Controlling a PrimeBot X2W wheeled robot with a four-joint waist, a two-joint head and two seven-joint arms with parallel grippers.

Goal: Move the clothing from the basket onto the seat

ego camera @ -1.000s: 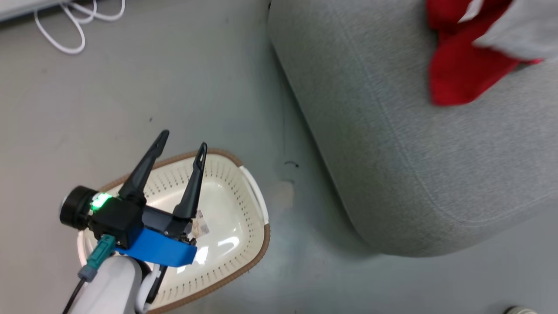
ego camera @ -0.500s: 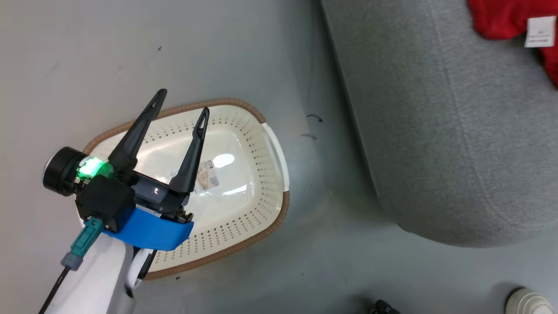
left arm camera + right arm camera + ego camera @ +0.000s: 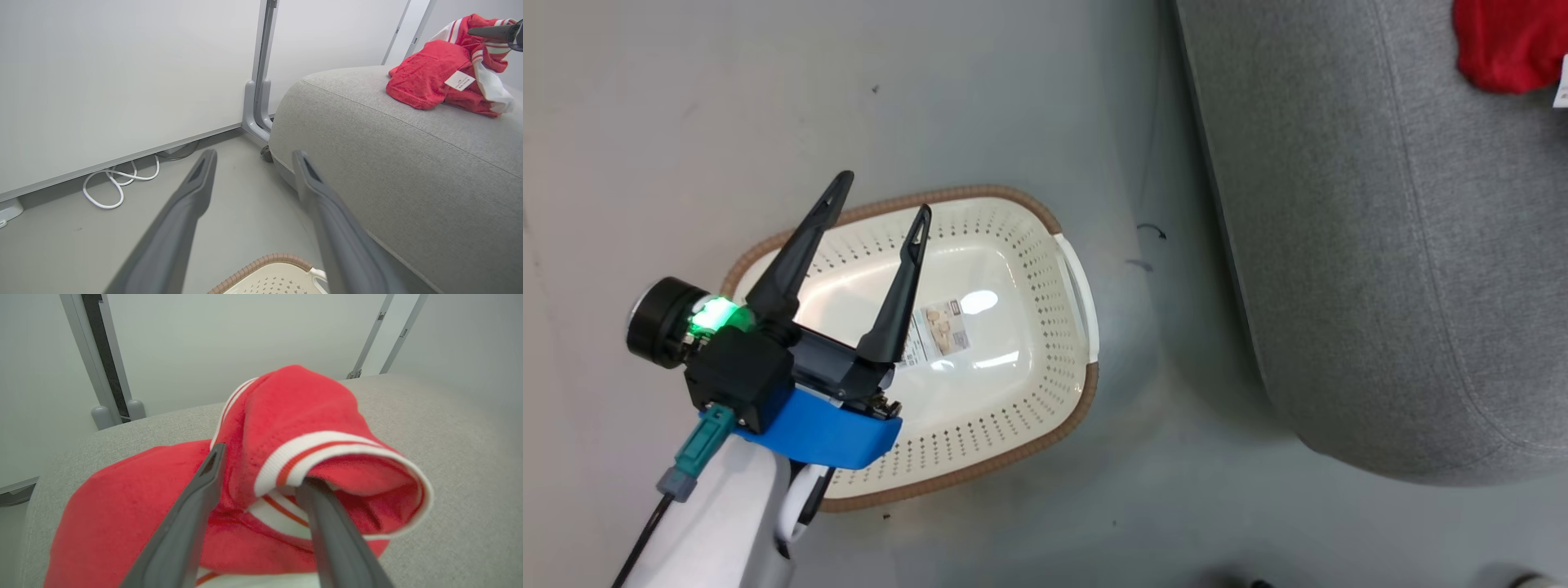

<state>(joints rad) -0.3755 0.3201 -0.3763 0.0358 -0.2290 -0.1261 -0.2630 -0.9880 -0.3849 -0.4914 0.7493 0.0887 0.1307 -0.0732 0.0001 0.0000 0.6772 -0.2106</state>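
The cream basket (image 3: pixel 1072 407) with its brown rim stands on the floor, holding no clothing, just a paper label on its bottom. My left gripper (image 3: pixel 884 196) hovers over it, open and holding nothing; its fingers (image 3: pixel 196 192) point toward the white panel wall. On the grey seat (image 3: pixel 388 163) lies the clothing: a plain red garment (image 3: pixel 425 77) with a white tag and a striped red jersey (image 3: pixel 488 77). My right gripper (image 3: pixel 261 465) is over that pile with its jaws apart. A striped fold of the jersey (image 3: pixel 310 428) is draped over one fingertip.
A white panel wall with a grey metal foot (image 3: pixel 255 110) stands behind the seat. A white cable (image 3: pixel 118 183) loops on the grey floor beside it. Bare floor (image 3: pixel 1160 343) separates the basket from the seat's edge.
The head camera has turned, so the basket and the seat sit differently in the picture. The white cloth over the red clothing a second ago is out of frame. The left gripper stays open over the basket.
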